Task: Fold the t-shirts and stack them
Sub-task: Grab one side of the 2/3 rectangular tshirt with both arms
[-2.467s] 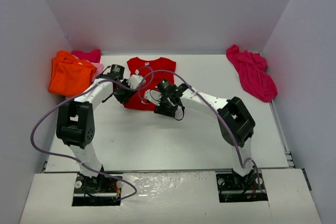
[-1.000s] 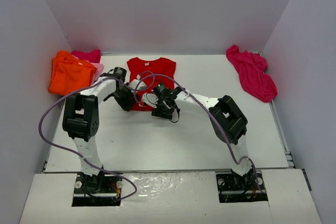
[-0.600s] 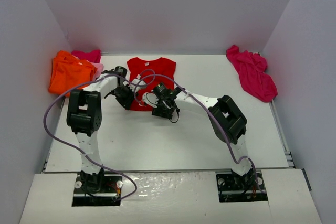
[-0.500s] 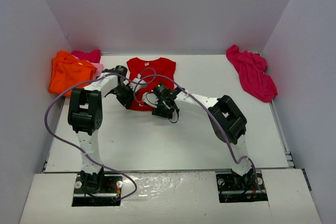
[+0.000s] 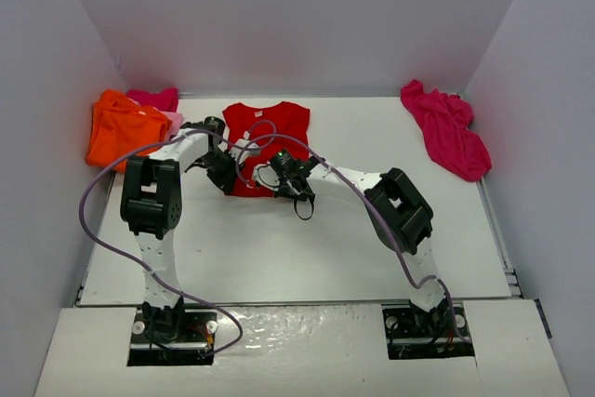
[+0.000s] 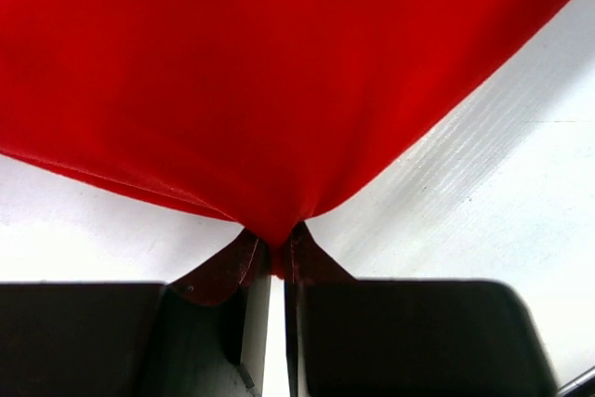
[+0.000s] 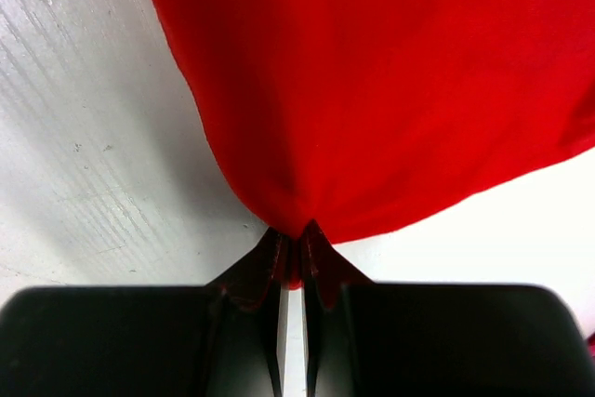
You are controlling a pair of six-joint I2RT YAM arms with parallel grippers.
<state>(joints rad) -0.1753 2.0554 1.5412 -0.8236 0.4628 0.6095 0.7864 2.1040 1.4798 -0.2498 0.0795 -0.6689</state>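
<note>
A red t-shirt (image 5: 270, 129) lies flat at the back middle of the table, collar toward the far wall. My left gripper (image 5: 226, 181) is shut on its near left hem corner; in the left wrist view the red cloth (image 6: 279, 90) is pinched between the jaws (image 6: 275, 250). My right gripper (image 5: 279, 180) is shut on the near right hem corner, with the red cloth (image 7: 390, 81) running into the closed jaws (image 7: 294, 250). An orange t-shirt (image 5: 122, 129) sits folded at the back left on a pink one (image 5: 156, 98). A magenta t-shirt (image 5: 446, 129) lies crumpled at the back right.
White walls close the table on the left, back and right. A purple cable (image 5: 93, 220) loops off the left arm over the left side of the table (image 5: 307, 248). Both arms reach in over the middle.
Both grippers have shut on the red t-shirt's near hem corners, the left one first, then the right. The arms have shifted only slightly.
</note>
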